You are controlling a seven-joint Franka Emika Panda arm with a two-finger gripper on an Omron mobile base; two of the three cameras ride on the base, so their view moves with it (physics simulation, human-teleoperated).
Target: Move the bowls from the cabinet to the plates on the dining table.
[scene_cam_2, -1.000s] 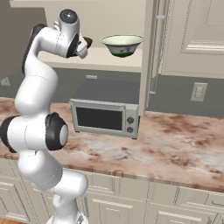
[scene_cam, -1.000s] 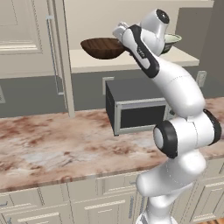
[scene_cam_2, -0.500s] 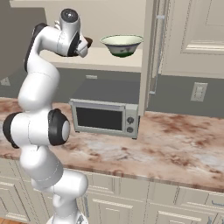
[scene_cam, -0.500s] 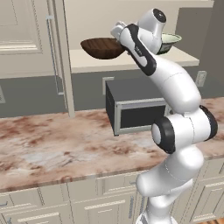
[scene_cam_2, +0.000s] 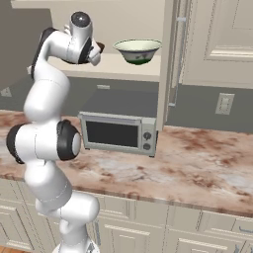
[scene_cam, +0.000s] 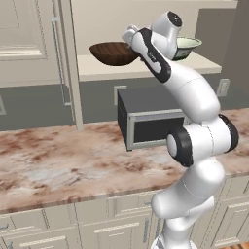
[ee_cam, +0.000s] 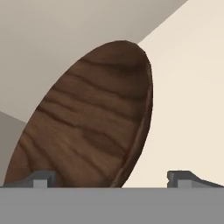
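The dark-brown wooden bowl (scene_cam: pixel 114 52) sits on the pale shelf of the open wall cabinet (scene_cam: pixel 97 71). My gripper (scene_cam: pixel 130 37) is at the bowl's right rim. In the hand view the wooden bowl (ee_cam: pixel 92 122) looms large, and its near rim lies between the two fingertips (ee_cam: pixel 41 179) of my open gripper (ee_cam: pixel 111 178), which holds nothing. The pale cream-green bowl (scene_cam_2: pixel 138 50) stands further right on the same shelf (scene_cam_2: pixel 123 70), partly behind my arm in the left base view (scene_cam: pixel 188 45). The plates are out of view.
A grey microwave (scene_cam: pixel 146 124) (scene_cam_2: pixel 118 131) stands on the pinkish marbled stone top (scene_cam: pixel 58 160) under the cabinet. Open cabinet doors with bar handles flank the shelf (scene_cam: pixel 29 39) (scene_cam_2: pixel 217 39). Beige drawer fronts (scene_cam_2: pixel 148 222) run below the stone top.
My hand has edged slightly left toward the wooden bowl's rim and the arm has straightened a little. Both bowls stay in place.
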